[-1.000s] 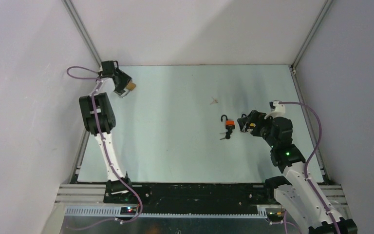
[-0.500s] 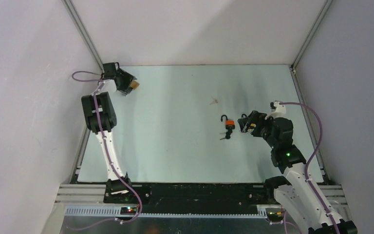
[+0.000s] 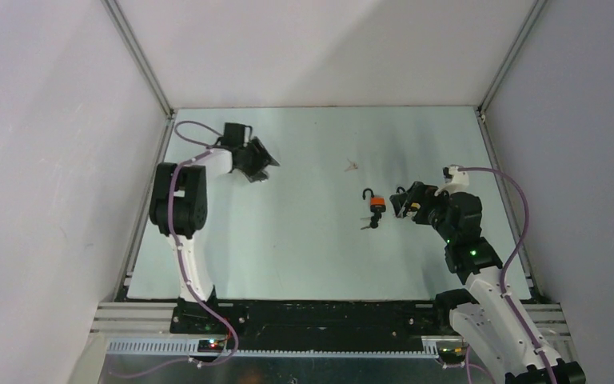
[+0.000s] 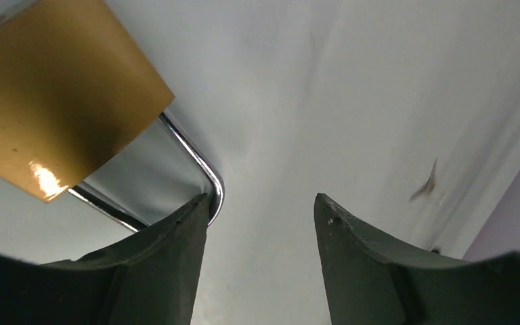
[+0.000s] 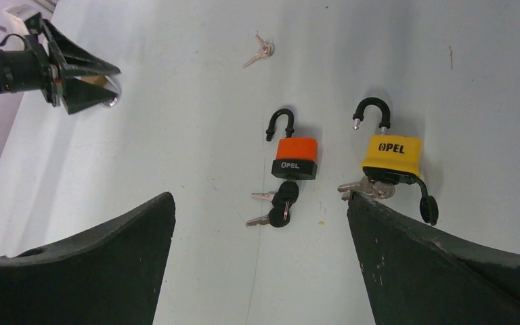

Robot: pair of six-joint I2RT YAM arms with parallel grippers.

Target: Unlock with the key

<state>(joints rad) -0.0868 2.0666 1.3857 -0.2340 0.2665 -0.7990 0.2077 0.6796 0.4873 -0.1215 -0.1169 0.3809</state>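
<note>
An orange padlock (image 5: 295, 157) lies with its shackle open and black-headed keys (image 5: 279, 204) in its base; it also shows in the top view (image 3: 376, 203). A yellow padlock (image 5: 391, 156), shackle open, lies beside it with silver keys (image 5: 365, 189). My right gripper (image 5: 261, 200) is open and empty just right of the orange padlock, over the yellow one, in the top view (image 3: 404, 202). A brass padlock (image 4: 54, 101) sits at my left gripper (image 4: 263, 198). Its steel shackle (image 4: 206, 172) touches the left finger. The jaws stand apart with only table between them. In the top view the left gripper (image 3: 260, 164) hides the padlock.
A loose pair of silver keys (image 5: 261, 51) lies on the pale table behind the orange padlock, in the top view (image 3: 352, 166). Grey walls and metal frame rails (image 3: 140, 60) enclose the table on three sides.
My left arm has swung from the back-left corner to the right and nearer the table's middle, the brass padlock coming with it. The right arm and both other padlocks have not moved.
</note>
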